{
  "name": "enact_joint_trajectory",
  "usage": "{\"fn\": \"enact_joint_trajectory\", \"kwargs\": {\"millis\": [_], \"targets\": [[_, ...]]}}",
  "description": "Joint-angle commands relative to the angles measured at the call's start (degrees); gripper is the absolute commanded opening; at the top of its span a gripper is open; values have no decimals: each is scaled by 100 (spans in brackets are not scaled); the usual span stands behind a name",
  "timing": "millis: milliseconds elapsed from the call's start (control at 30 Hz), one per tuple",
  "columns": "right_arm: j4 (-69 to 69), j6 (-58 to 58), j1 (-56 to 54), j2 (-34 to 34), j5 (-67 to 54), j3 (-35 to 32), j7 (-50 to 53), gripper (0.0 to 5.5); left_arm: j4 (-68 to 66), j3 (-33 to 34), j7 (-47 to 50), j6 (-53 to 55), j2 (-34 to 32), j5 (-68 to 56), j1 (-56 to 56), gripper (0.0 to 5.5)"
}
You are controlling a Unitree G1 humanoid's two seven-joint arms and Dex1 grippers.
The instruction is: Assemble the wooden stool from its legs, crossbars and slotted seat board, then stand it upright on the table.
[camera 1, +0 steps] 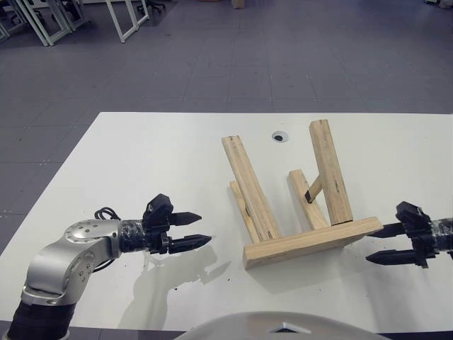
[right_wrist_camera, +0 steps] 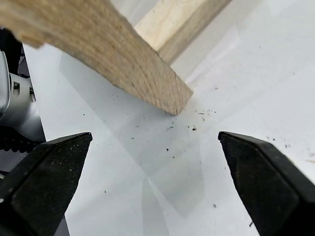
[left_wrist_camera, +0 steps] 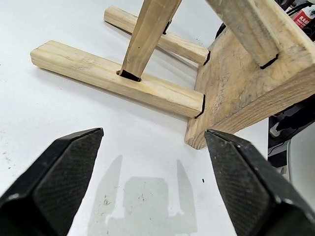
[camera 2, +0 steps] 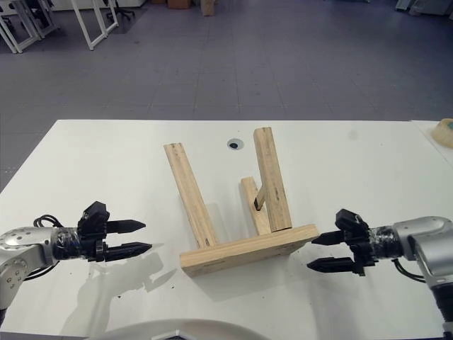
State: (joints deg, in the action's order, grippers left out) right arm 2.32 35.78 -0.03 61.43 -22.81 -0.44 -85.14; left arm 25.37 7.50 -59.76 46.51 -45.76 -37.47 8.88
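The wooden stool lies on its side on the white table (camera 1: 141, 156). Its seat board (camera 1: 311, 242) stands on its long edge toward the front, and the legs (camera 1: 248, 185) point away from me, two resting on the table and two raised. A short crossbar (camera 1: 313, 190) joins the right pair. My left gripper (camera 1: 204, 227) hovers open a short way left of the seat board, holding nothing. My right gripper (camera 2: 311, 254) is open just off the board's right end (right_wrist_camera: 108, 59), not touching it. In the left wrist view, the open fingers (left_wrist_camera: 64, 167) frame only bare table.
A small round hole (camera 1: 280, 137) sits in the table behind the stool. A black cable (camera 1: 106, 212) loops by my left forearm. A pale object (camera 2: 446, 131) rests at the far right table edge. White table frames (camera 1: 127, 14) stand on the grey floor beyond.
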Motion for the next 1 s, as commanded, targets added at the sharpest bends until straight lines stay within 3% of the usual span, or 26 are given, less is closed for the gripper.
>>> {"fn": "enact_joint_trajectory", "kwargs": {"millis": [33,267,600,867,1000], "targets": [[-386,92,-321,-476,-150,194,334,475,90,-74,19,-33,-31,-83,12,382],[-838,325,-719,-1122,-333,450,872,475,16,263,-286,-81,-473,-217,23,382],[-1019,931,-1123,-2783,-546,710,2430,475,-316,339,-13,-375,-517,-13,-223,382],[-1482,1253,-1172,-2785,-795,733,2671,475,-633,431,-906,-1241,-1066,413,268,382],[-1459,1202,-1153,-2727,-786,781,2663,480,-749,451,-1130,-1329,-934,137,-11,452]]}}
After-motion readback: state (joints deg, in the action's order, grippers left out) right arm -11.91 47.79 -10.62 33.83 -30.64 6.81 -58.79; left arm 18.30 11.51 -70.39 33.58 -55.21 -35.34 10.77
